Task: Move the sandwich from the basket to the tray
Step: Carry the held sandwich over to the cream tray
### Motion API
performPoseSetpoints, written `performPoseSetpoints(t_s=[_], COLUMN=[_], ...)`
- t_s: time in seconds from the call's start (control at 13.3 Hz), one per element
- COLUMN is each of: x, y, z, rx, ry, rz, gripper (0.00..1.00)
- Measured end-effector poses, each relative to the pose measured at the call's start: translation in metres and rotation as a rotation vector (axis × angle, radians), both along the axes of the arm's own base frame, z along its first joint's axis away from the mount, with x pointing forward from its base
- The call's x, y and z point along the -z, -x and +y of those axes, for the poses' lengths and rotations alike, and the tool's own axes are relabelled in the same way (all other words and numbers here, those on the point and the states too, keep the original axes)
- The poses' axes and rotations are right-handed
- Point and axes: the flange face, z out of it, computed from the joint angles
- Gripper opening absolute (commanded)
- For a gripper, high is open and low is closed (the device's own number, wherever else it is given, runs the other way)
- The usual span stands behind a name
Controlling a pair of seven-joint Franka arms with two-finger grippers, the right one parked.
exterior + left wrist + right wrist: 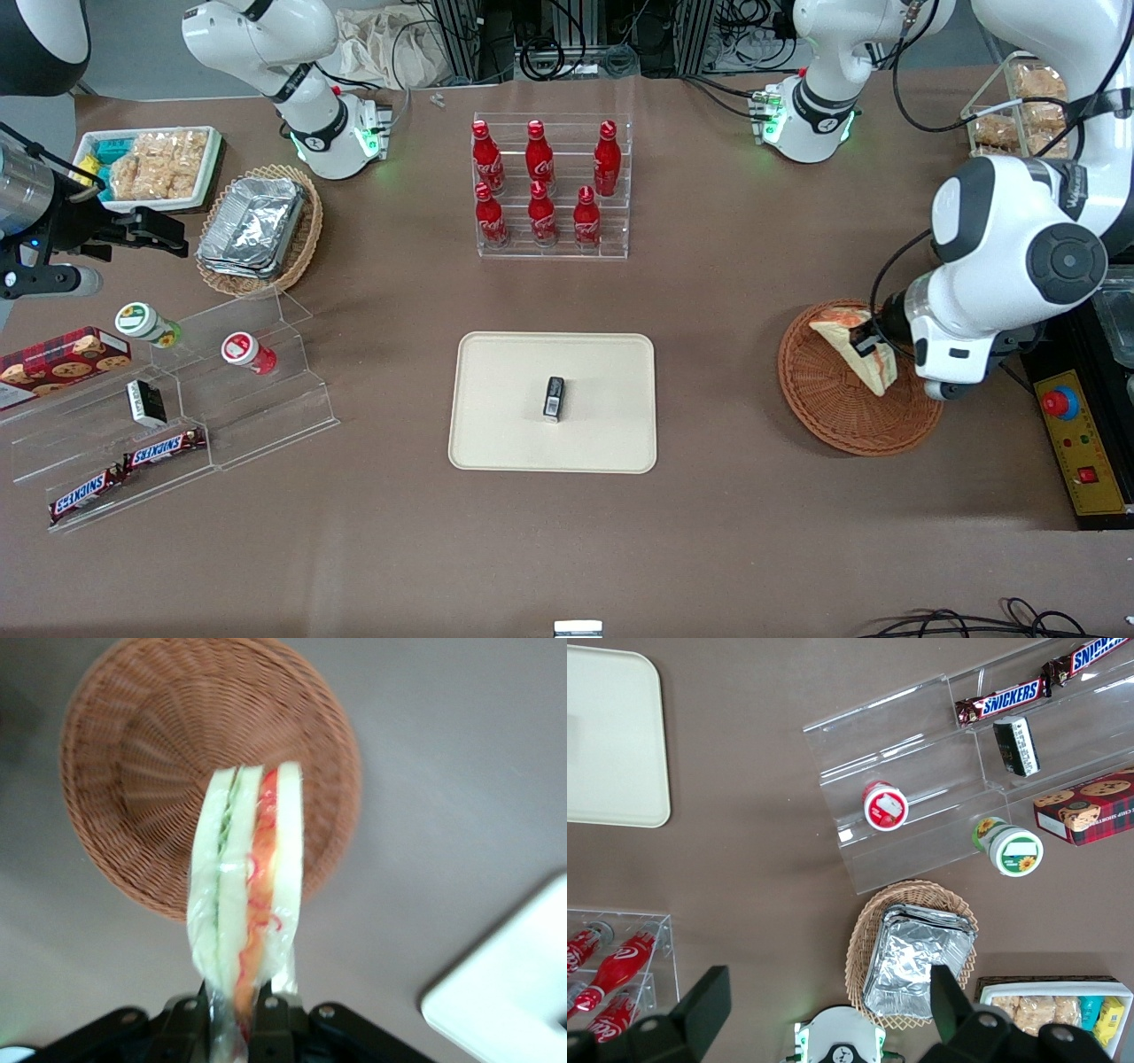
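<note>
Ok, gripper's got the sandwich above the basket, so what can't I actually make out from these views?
- Front view: the gripper is largely hidden by the arm's wrist.
- Left wrist view: the sandwich base is hidden between the fingers; the tray is cut off by the edge.
- Front view: the label of the small dark item on the tray is too small.

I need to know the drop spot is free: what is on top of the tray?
One small dark packet lies near the middle of the tray. The gripper, over the basket, is shut on the sandwich.
</note>
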Motion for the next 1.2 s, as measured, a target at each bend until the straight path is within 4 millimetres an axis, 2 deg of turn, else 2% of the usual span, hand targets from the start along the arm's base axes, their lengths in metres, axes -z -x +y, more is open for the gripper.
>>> performPoseSetpoints(t_s=[0.23,0.3,0.38,0.53,0.75,1.05,1.2], x=[-0.02,-0.022,-0.023,-0.019,0.011,0.071,0.101], y=[0.009,0.015,0.022,0.031,0.032,0.036,0.036], z=[-0.071,-0.093,-0.115,-0.156,-0.217,-0.292,-0.319], rx=[0.148,0.223,0.296,0.438,0.565,0.683,0.716], ry=[0.005,-0.004,-0.009,0.004,0.021,0.053,0.047], rz=[-0.041,-0.051,-0.057,-0.061,-0.07,-0.116,-0.128], gripper=[0.01,0.11,0.11,0.0,0.0,0.0,0.0])
